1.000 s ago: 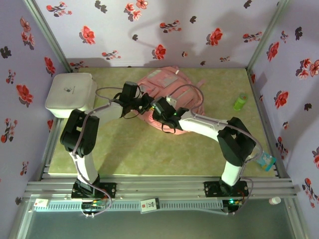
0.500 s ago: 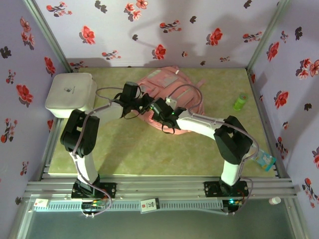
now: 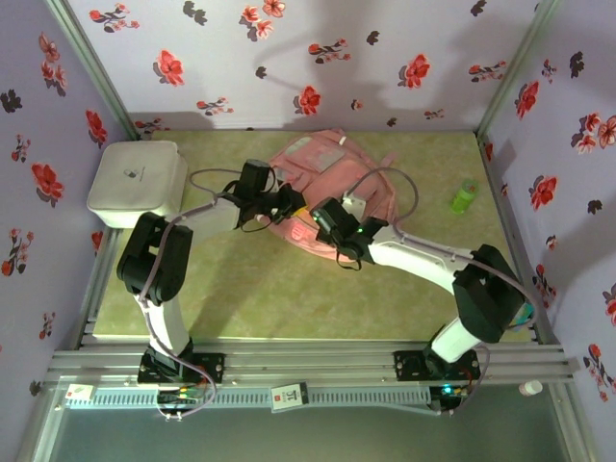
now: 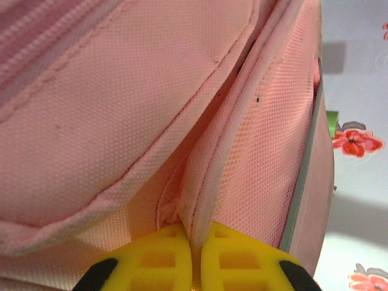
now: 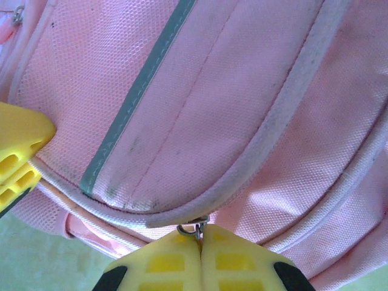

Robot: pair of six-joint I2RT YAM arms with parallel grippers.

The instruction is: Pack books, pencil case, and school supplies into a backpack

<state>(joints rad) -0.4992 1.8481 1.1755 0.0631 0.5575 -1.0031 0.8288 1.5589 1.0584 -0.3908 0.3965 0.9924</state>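
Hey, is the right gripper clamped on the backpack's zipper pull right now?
Yes, the right gripper is shut, its yellow tips pinching the small metal zipper pull on the pink backpack.

The white-and-black left arm (image 3: 207,217) and right arm (image 3: 423,260) reach forward and bend in toward each other. The yellow-fingered left hand (image 4: 195,236) is squeezed tight on a seam of the big pink cloth backpack (image 4: 109,109). The right hand (image 5: 199,236) pinches its little metal zip ring (image 5: 195,228).
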